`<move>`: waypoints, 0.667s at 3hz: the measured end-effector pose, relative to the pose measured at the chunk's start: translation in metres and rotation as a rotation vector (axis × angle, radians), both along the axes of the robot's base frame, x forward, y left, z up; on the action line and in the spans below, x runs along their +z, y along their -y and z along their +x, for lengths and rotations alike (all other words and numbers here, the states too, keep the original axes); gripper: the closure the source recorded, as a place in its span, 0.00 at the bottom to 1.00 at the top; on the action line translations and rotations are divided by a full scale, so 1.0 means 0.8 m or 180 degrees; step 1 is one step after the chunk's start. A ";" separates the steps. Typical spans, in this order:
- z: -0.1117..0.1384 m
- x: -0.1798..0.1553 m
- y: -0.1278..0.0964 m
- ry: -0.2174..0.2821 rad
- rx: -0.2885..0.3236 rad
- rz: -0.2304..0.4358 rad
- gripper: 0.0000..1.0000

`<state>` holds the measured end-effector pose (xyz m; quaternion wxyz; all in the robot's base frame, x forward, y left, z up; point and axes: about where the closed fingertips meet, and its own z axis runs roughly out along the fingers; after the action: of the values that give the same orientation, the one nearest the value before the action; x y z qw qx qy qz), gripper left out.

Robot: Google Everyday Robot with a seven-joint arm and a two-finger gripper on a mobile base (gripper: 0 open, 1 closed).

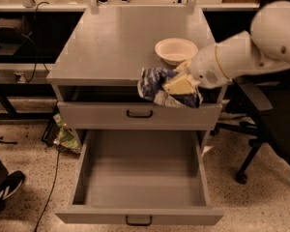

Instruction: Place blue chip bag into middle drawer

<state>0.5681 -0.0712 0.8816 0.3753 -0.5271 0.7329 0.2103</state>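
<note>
**Containers.** The middle drawer (141,178), a wide, deep grey metal drawer with tall side walls, a flat front and a small black handle, stands pulled out at the foot of the cabinet. Its grey floor shows from wall to wall. Above it the upper drawer (101,116), a shallower grey metal one with a black handle, is out only slightly, with a dark gap between it and the top. A round white bowl (176,50) sits on the right half of the counter (111,47), a flat grey metal top. The bowl's pale inside and curved outer side show.

**Held thing.** The blue chip bag (152,81), a small crinkly dark-blue foil packet with white lettering, hangs at the counter's front edge, right of centre. It is in front of the upper drawer's gap and above the open middle drawer. Whether it brushes the edge cannot be told. The gripper (182,79), two beige fingers on a white arm (241,57) reaching in from the right, is clenched on the bag's right end, just in front of the bowl.

**Room.** A crumpled green wrapper (65,137) lies on the speckled floor (261,202) beside the drawer's left wall. A black office chair (270,129) stands near the cabinet's right side, and a dark shoe (5,187) shows at lower left.

**Edges.** The bag sits nearer the middle drawer's right wall than its left. A strip of floor separates that wall from the chair.
</note>
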 end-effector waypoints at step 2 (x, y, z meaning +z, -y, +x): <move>-0.021 -0.015 0.002 -0.0068 0.0123 -0.0007 1.00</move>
<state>0.5512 -0.0729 0.8694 0.3627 -0.5393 0.7268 0.2223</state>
